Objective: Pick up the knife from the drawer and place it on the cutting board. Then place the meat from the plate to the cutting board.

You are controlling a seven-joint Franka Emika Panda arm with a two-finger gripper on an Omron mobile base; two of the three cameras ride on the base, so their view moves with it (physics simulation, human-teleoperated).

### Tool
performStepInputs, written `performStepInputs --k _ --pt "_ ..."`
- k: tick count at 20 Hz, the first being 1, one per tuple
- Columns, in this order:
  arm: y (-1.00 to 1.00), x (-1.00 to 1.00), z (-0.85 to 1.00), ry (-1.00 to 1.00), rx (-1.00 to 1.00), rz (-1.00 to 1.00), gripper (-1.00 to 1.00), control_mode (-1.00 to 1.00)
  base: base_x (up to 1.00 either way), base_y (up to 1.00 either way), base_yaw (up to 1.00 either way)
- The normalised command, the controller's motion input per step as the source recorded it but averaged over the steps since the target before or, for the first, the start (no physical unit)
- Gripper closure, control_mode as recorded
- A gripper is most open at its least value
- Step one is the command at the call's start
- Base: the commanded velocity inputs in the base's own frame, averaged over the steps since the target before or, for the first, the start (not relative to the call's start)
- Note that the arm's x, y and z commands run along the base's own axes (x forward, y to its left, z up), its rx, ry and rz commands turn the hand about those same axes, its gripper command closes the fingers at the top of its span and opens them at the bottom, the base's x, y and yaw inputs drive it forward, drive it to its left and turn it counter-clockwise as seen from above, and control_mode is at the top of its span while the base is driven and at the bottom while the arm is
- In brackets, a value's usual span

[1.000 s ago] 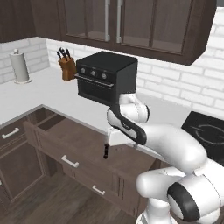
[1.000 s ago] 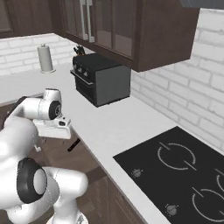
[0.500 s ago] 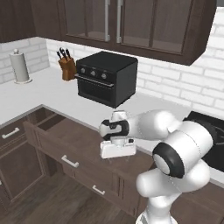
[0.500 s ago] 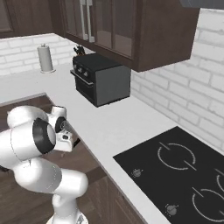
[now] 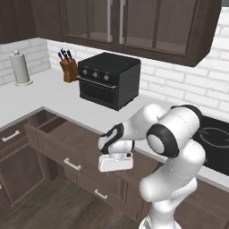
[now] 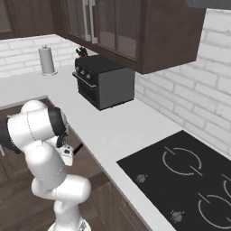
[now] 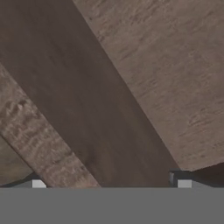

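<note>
While gripper (image 5: 115,163) hangs low over open drawer (image 5: 67,145), fingers' state unclear; knife not visibly placed, meat transfer pending.

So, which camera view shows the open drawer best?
The left base view: the drawer stands pulled out under the counter, its silver handle toward the camera. The right base view has it mostly behind the arm. The hand view gives close brown wood only.

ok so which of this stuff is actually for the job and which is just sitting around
For the job:
- drawer, pulled open
- gripper

Just lying about:
- paper towel roll
- knife block
- black oven
- stovetop
</note>
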Motion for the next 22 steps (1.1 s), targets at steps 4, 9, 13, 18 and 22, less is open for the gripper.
performStepInputs --k 4,9,13,18,22 --pt "0.64 -0.58 -0.23 0.00 0.08 0.07 -1.00 -1.00 0.00 0.00 0.00" --pt "0.92 -0.90 0.00 0.00 0.02 0.08 -1.00 -1.00 0.00 0.00 0.00" --pt "0.81 -0.88 0.00 -0.02 0.00 0.03 -1.00 -1.00 0.00 0.00 0.00" --pt "0.37 -0.56 0.26 -0.08 0.00 0.00 -1.00 -1.00 0.00 0.00 0.00" --pt "0.04 -0.10 0.90 -0.03 0.00 0.00 -1.00 -1.00 0.00 0.00 0.00"
